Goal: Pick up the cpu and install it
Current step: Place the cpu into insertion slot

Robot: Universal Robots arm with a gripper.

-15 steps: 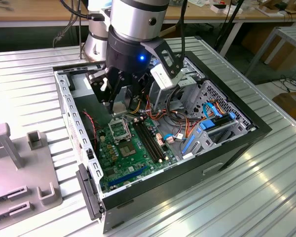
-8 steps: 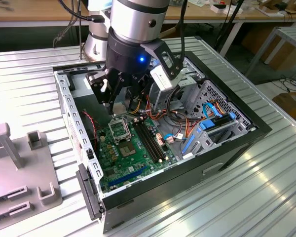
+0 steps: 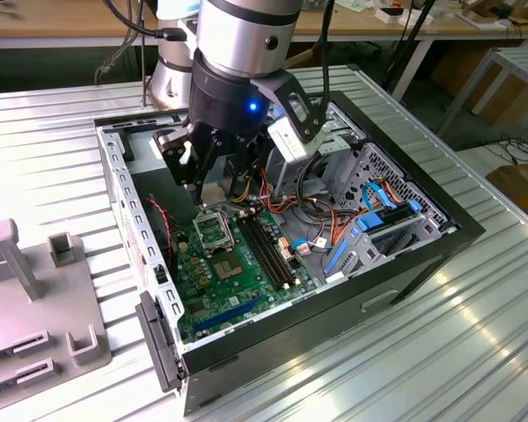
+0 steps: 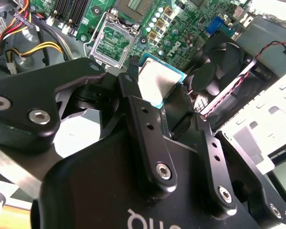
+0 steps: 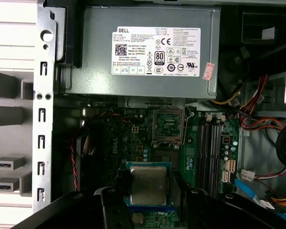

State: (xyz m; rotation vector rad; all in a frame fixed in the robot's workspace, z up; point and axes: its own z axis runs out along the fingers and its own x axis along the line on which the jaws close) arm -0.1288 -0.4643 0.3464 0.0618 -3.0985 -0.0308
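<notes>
My gripper is clamped on the cpu, one black finger against each of two opposite edges, silvery top facing my wrist cameras. In the first wrist view the cpu hangs between my fingers over the green board, clear of the socket and not touching it.

The socket's silvery frame is open, with bare contacts inside. Around it the room is tight. The grey power supply stands just beside one edge of the frame, the memory slots run along another, and a dark fan with its red and black twisted wire sits close on the far side. In the exterior view my gripper hangs inside the computer case, near the wall on the exterior view's left, just above the socket. Bundled cables crowd the exterior view's right, some showing right beside my fingers.

My own links hide the near edge of the cpu in both wrist views, so I cannot see how deep the pinch sits. The board right under the cpu is covered, and I cannot tell how high the chip rides above it.
</notes>
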